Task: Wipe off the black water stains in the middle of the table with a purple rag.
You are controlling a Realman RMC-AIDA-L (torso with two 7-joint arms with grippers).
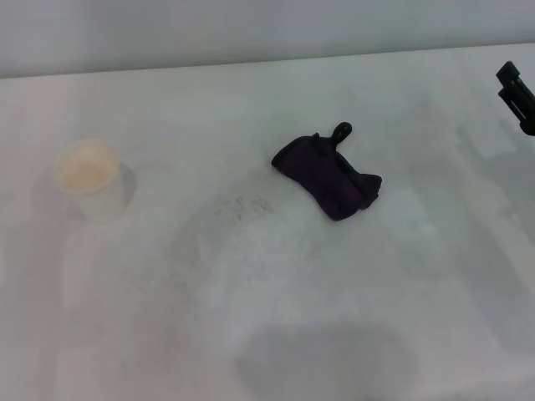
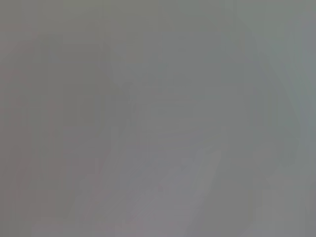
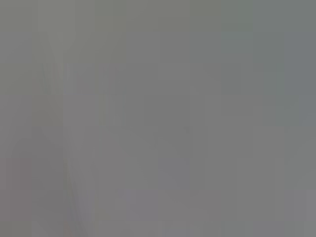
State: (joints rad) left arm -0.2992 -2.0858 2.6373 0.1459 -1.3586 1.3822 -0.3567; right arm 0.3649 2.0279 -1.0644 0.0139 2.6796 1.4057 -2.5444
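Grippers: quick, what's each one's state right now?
Left gripper: not in view.
Right gripper: at the table's far right edge, holding nothing; open or shut cannot be told.

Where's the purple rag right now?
In the head view the purple rag lies crumpled on the table, just right of centre, well right of the white paper cup and left of the right end effector at the edge.

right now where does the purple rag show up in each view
Head view: the rag lies on the table just right of centre, loop toward the far edge, with the cup far off to its left.
Left wrist view: not in it, only plain grey.
Right wrist view: not in it, only plain grey.
Shared landmark: none that I can make out.
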